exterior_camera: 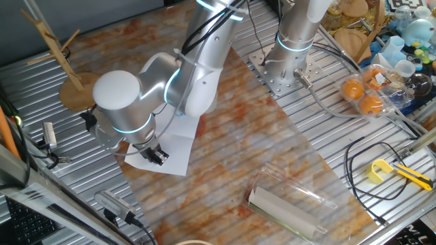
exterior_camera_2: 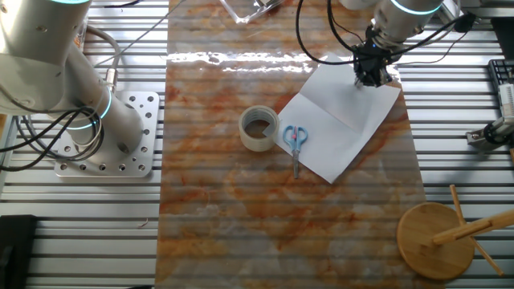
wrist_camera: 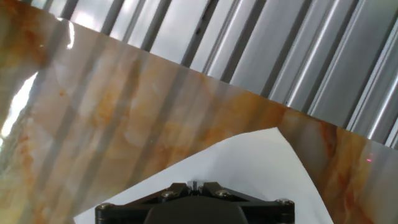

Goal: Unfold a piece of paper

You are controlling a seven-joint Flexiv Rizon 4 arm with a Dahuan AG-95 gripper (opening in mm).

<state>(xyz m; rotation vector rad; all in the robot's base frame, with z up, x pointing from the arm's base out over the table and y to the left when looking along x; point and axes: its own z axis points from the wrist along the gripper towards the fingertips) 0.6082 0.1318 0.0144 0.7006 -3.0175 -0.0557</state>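
Note:
The piece of paper is a white sheet lying spread on the marbled mat, with a crease line across it. It also shows in both fixed views and in the hand view, where one corner points up. My gripper is low over the sheet's edge farthest from the tape roll; it also shows in both fixed views. In the hand view my gripper has its fingers pressed together with a thin white sliver between them, so it looks shut above the paper.
A grey tape roll and blue-handled scissors sit by the sheet's other end, the scissors partly on it. A beige rolled sheet in clear plastic lies on the mat. A wooden stand is on the slatted table, and a second arm's base.

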